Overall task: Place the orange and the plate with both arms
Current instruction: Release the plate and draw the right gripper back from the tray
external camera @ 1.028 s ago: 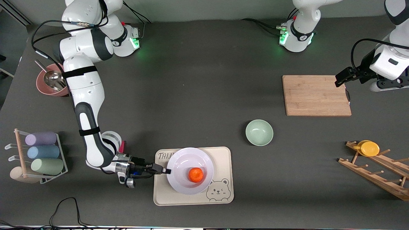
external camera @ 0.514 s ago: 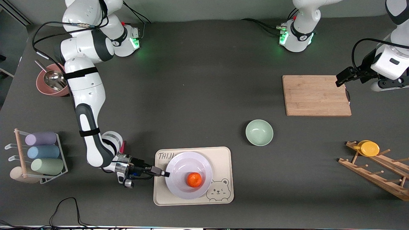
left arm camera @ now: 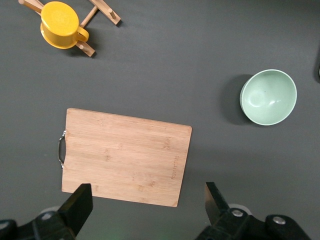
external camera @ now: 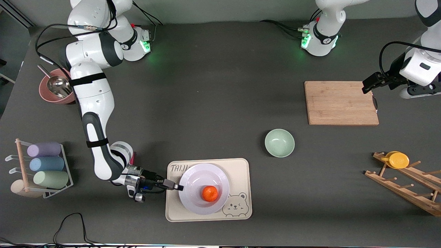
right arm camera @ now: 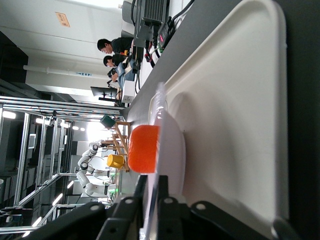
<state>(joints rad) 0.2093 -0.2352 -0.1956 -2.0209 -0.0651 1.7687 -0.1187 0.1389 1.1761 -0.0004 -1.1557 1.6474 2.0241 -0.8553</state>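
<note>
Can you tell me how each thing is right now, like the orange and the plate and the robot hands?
orange: sitting on the plate
plate: resting on the bear tray, rim between the right tool's fingers
right tool: at the plate's rim
left tool: open, empty, above the cutting board
green bowl: upright, empty

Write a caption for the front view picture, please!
Right gripper at the white plate rim, orange on it, plate on the bear tray; left gripper waits open over the cutting board.

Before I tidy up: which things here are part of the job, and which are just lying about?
Job: orange, plate, tray, right gripper at the plate's rim.

Lying about: green bowl, cutting board, yellow cup, wooden rack, cup rack, pink bowl.
</note>
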